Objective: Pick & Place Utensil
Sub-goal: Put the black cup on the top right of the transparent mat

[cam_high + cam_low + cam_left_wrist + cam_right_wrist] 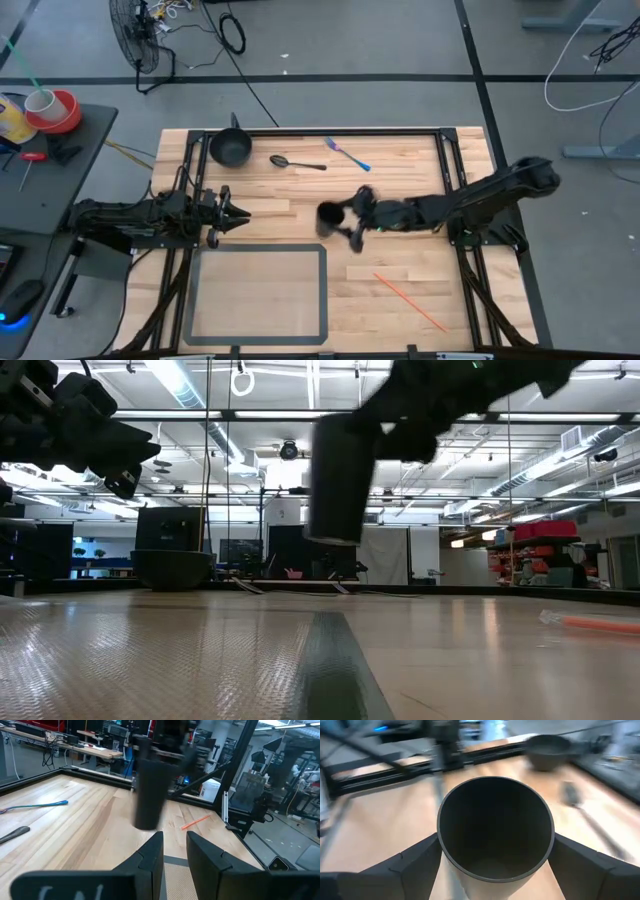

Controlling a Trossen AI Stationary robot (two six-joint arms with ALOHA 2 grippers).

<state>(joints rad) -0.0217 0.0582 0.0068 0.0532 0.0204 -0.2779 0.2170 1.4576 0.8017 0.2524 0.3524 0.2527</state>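
Right gripper (345, 222) over the table's middle, fingers (415, 862) clamped on either side of a dark cylindrical cup (329, 219), mouth facing the wrist camera; low view shows the cup lifted clear of the wooden table (400, 300). Left gripper (235, 213) at the left side, fingers (150, 855) set to a narrow gap, holding nothing, pointed toward the cup. An orange straw (410, 302) lies at near right. Farther back lie a dark spoon (296, 162) and a blue-handled utensil (347, 153), just apart; a black bowl (230, 149) sits at far left.
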